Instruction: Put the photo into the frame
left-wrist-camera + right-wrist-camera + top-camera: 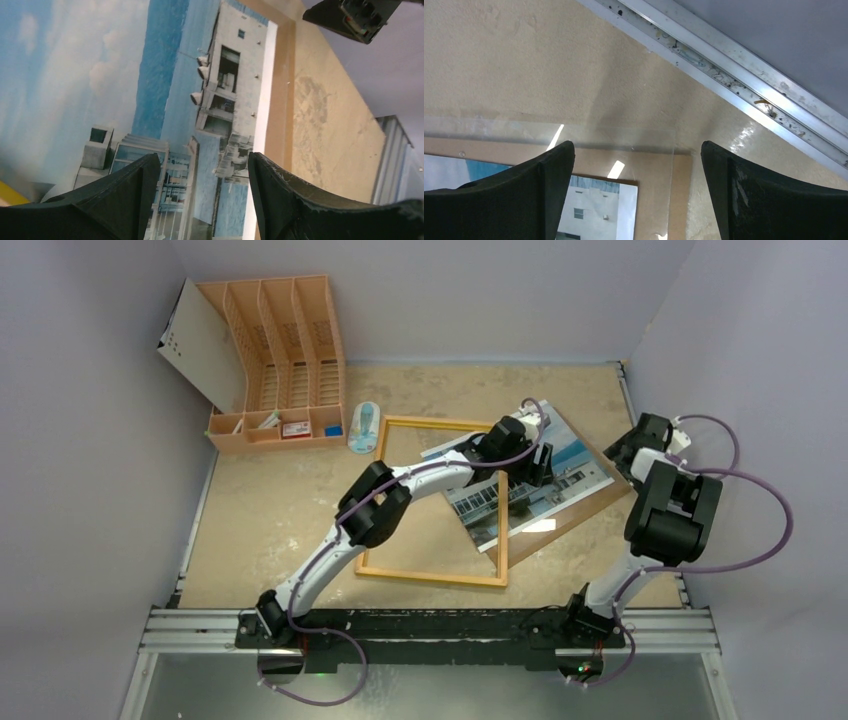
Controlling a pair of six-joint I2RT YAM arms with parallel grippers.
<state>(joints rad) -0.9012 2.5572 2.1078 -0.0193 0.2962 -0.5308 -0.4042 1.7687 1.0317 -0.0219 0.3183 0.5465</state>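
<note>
Beige counter (280, 510) between pale grey walls; both arms are out over its right half.
The photo (560, 480) lies picture-side up on a brown backing board (659, 170) right of centre. Its left part shows inside the opening of the frame (430, 577), whose right rail seems to cross over it. The left pincer (202, 160) hangs over the print with jaws apart, gripping nothing. The right pincer (636, 145) is spread wide and empty above the board's far corner, where a clear sheet (524, 127) lies on top. An orange file rack (280, 360) stands far left.
</note>
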